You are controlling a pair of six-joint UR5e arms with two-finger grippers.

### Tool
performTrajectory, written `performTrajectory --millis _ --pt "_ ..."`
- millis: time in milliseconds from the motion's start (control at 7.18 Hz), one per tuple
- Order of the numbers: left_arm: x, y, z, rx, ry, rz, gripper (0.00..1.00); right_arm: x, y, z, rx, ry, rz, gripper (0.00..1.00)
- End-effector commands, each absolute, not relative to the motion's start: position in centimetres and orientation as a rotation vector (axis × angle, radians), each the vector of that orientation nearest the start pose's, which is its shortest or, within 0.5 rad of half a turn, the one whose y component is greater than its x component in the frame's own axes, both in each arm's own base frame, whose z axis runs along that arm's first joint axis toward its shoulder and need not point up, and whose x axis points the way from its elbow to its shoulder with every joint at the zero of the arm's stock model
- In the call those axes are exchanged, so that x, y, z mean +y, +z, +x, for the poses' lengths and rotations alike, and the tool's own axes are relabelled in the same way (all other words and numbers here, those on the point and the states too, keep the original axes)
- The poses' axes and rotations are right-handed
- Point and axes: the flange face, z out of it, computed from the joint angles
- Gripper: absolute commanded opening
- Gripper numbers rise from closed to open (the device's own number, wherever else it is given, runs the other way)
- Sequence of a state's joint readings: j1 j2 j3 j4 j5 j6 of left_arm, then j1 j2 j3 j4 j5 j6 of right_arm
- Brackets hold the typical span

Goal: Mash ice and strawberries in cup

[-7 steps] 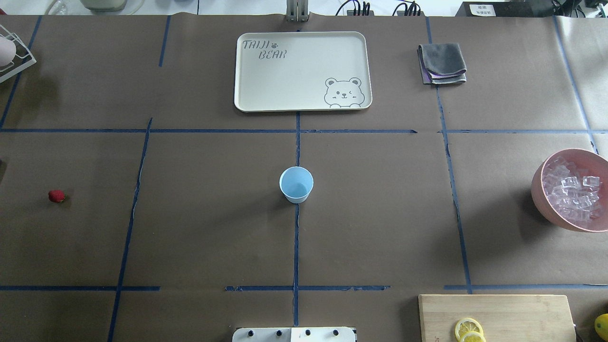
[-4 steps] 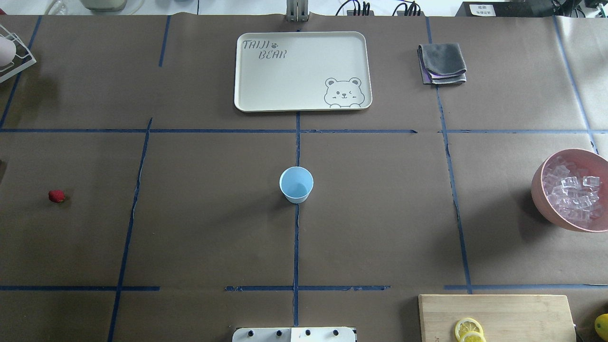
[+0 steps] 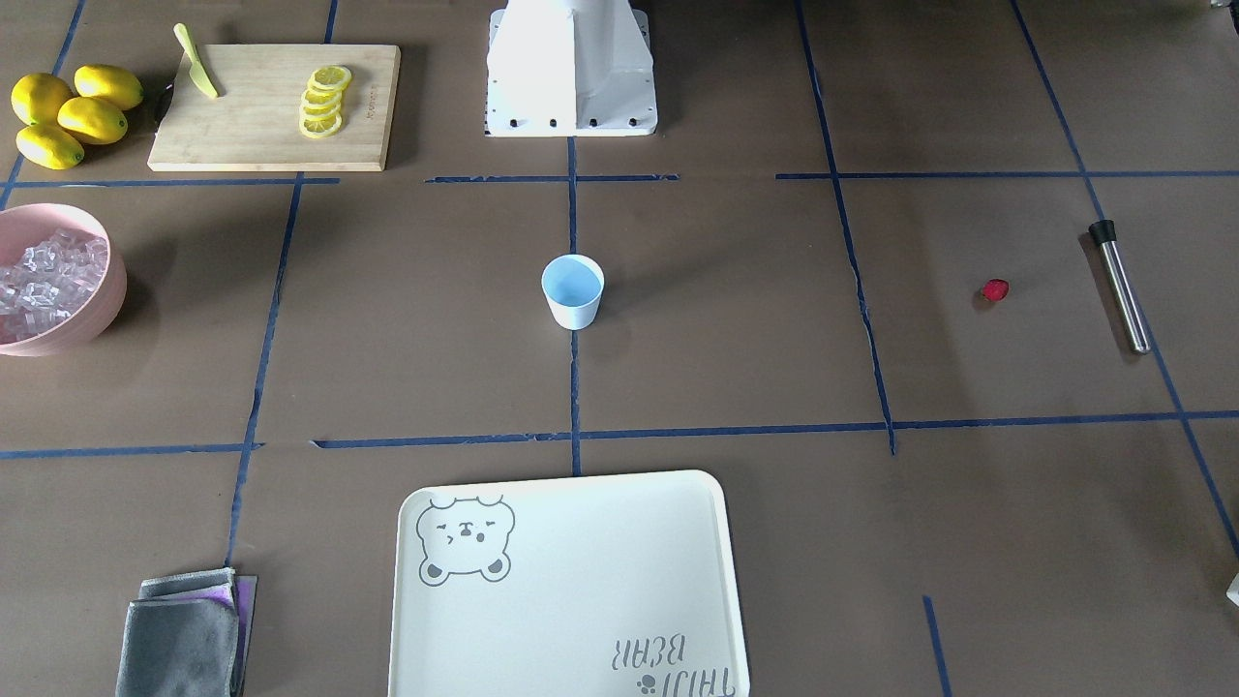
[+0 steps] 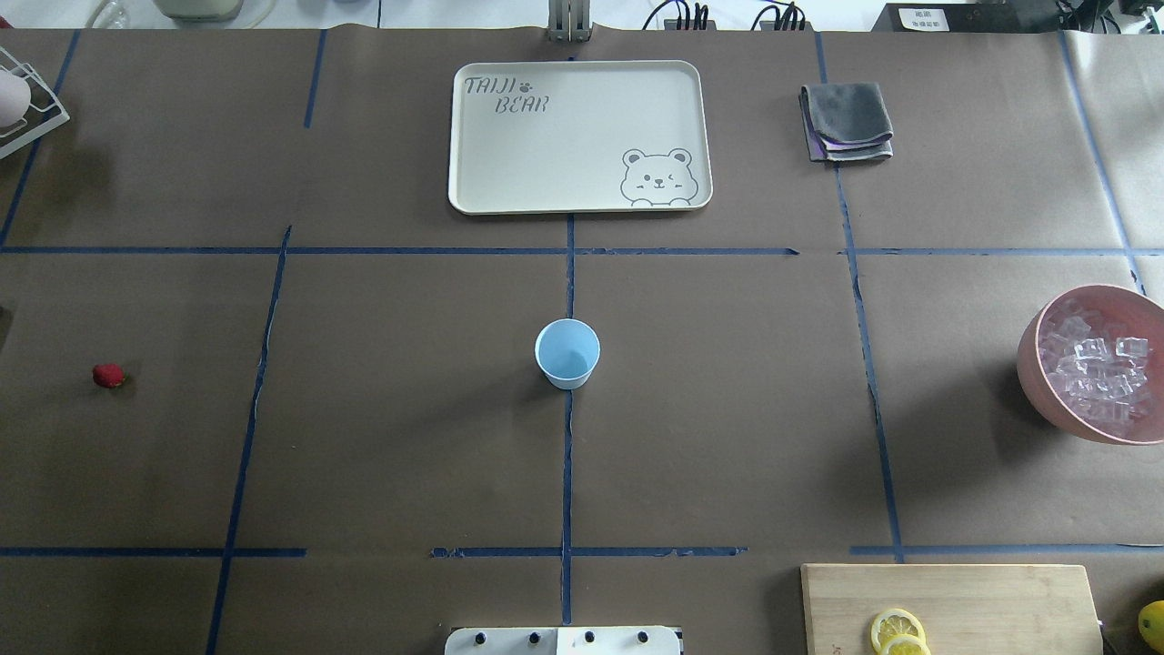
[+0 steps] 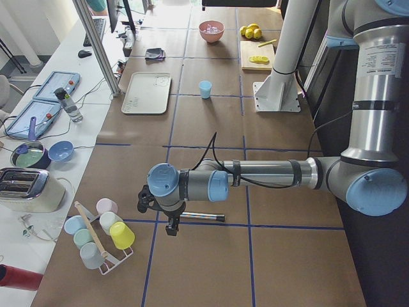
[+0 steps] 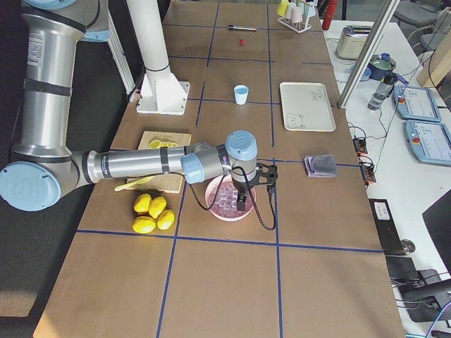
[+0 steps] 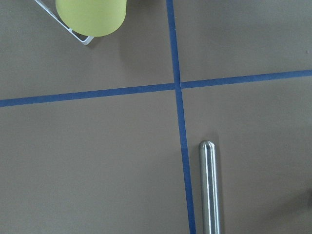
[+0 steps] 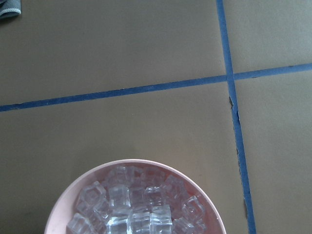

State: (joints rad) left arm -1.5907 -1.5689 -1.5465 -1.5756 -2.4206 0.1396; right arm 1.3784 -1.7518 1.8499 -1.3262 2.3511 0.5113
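2 silver arms point(image 5: 268, 173), pale-blue joint caps point(image 5: 218, 186), black cables point(image 5: 213, 135), white pedestal point(image 3: 571, 68)

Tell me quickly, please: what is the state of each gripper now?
Left gripper: open; it hangs near the metal rod.
Right gripper: open; it hangs over the ice.

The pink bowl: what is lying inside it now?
The pink bowl holds a heap of clear ice cubes, and nothing else shows in it. The cubes cover its bottom, so anything under them cannot be seen.
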Motion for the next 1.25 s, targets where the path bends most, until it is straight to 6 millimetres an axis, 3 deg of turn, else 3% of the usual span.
performTrajectory --millis 0,139,557,1113 --pt "-48.8 66.6 -6.8 0.849 0.103 0.048 1.0 -42.1 58.8 -4.5 -0.821 0.148 0.029 0.95" --pt "-48.8 66.6 -6.8 0.849 0.103 0.048 1.0 -42.1 59.1 -5.2 -0.813 0.136 0.019 0.95" --pt "-48.8 66.6 -6.8 0.848 0.103 0.048 1.0 -42.0 59.2 -7.2 -0.809 0.094 0.001 0.83" --pt "-48.8 66.7 -6.8 0.849 0.103 0.048 1.0 -42.1 60.3 -7.6 -0.802 0.092 -0.018 0.53"
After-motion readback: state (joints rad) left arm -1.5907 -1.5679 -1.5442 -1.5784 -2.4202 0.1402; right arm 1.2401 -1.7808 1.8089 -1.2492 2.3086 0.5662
